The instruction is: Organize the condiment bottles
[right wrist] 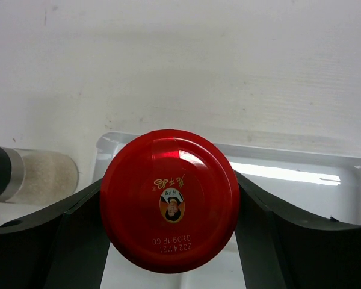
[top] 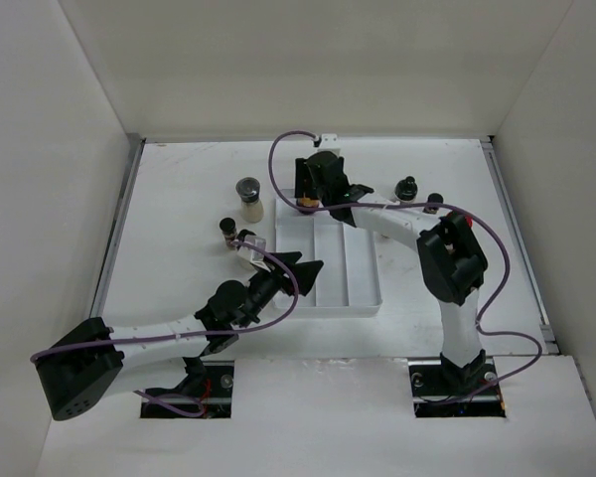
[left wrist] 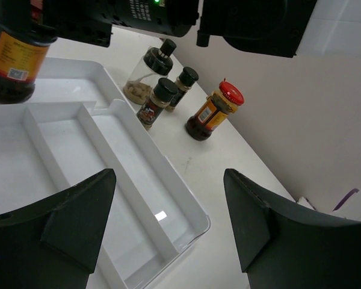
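Tray (left wrist: pixel 126 168) far edge under red-capped jar (right wrist: pixel 168 201) clamped in right fingers (right wrist: pixel 54 241), left fingers (left wrist: pixel 66 232) apart above its near left side

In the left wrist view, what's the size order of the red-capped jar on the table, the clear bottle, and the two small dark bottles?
1. Red-capped jar and clear bottle: alike, not ranked.
2. Nearer dark bottle.
3. Farther dark bottle, partly hidden, so unsure.
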Robot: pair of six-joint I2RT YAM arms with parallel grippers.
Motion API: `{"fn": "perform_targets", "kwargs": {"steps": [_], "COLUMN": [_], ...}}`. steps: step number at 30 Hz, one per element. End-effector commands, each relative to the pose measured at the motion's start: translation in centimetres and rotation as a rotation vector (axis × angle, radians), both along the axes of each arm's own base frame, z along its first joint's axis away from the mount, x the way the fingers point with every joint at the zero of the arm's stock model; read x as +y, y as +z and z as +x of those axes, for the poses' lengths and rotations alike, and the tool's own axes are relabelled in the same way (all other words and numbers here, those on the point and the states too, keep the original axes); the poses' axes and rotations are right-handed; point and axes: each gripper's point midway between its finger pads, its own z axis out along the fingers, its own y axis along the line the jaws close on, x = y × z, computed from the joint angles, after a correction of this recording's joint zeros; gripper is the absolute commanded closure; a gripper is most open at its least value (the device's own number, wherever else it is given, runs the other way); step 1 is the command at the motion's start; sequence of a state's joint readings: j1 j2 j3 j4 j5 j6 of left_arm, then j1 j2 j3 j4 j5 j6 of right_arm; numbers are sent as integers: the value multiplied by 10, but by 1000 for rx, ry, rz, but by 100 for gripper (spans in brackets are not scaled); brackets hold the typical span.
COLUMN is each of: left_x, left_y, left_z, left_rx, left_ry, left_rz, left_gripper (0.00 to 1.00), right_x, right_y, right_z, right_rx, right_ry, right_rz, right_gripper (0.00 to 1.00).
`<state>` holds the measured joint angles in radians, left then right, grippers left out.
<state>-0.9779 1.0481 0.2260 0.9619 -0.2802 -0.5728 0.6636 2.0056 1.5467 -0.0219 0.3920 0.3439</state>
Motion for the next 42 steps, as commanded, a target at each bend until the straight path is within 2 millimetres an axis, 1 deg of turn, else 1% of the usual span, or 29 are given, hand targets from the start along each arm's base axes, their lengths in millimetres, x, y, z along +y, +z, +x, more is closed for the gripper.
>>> {"fn": "perform_targets", "kwargs": {"steps": [1, 4, 6, 7, 10, 11, 13, 16, 18, 21, 23, 25, 26, 28, 29, 30, 31, 32, 33, 34, 35, 37, 38, 39, 42], "left_x": [0, -1, -2, -2, -2, -3, -3, -4, -4, -5, -5, -6, -6, -6, -7, -7, -8, -8, -8, -7, -6, -6, -7, -8, -10], "left_y": [19, 19, 19, 19, 20, 19, 18, 18, 17, 16, 16, 14, 12, 12, 12, 11, 11, 11, 10, 11, 12, 12, 11, 9, 8], "left_z": [-6, -8, -8, -9, -10, -9, -9, -9, -9, -9, -9, -8, -7, -7, -7, -7, -6, -6, -5, -5, -6, -6, -5, -5, -4], "left_rx": [-47, -47, -47, -49, -52, -50, -48, -48, -45, -44, -46, -42, -39, -38, -39, -38, -37, -36, -34, -34, -35, -36, -32, -28, -23], "left_ry": [-16, -22, -23, -26, -27, -25, -24, -27, -27, -27, -28, -25, -22, -22, -25, -25, -25, -23, -22, -19, -21, -21, -21, -21, -25], "left_rz": [-65, -62, -61, -62, -63, -59, -57, -57, -53, -50, -51, -41, -36, -37, -38, -34, -33, -32, -33, -34, -38, -39, -36, -32, -31], "left_gripper": [29, 29, 29, 29, 29, 29, 29, 29, 29, 29, 29, 29, 29, 29, 29, 29, 29, 29, 29, 29, 29, 29, 29, 29, 29], "right_x": [48, 57, 61, 63, 67, 67, 66, 58, 45, 10, -23, -71, -101, -163, -193, -214, -243, -273, -294, -308, -325, -339, -342, -343, -345], "right_y": [77, 66, 60, 58, 55, 58, 72, 99, 115, 138, 147, 146, 144, 135, 129, 124, 114, 100, 87, 79, 67, 57, 53, 50, 41], "right_z": [14, 13, 14, 13, 7, 6, 2, -11, -19, -32, -44, -58, -65, -83, -93, -101, -112, -126, -135, -142, -151, -159, -161, -160, -153], "right_rx": [-192, -176, -170, -166, -157, -160, -173, -199, -213, -237, -261, -279, -290, -307, -313, -313, -305, -281, -255, -235, -209, -185, -175, -158, -106], "right_ry": [48, 54, 57, 58, 65, 68, 76, 85, 83, 64, 28, -53, -113, -258, -331, -386, -464, -551, -609, -649, -704, -746, -749, -747, -740], "right_rz": [181, 168, 164, 166, 166, 170, 189, 235, 263, 302, 307, 299, 290, 281, 272, 259, 232, 190, 157, 133, 105, 84, 76, 62, 8], "right_gripper": [52, 51, 47, 42, 24, 19, 13, 9, 7, 6, 9, 18, 26, 50, 57, 60, 61, 59, 55, 50, 36, 20, 14, 11, 6]}}
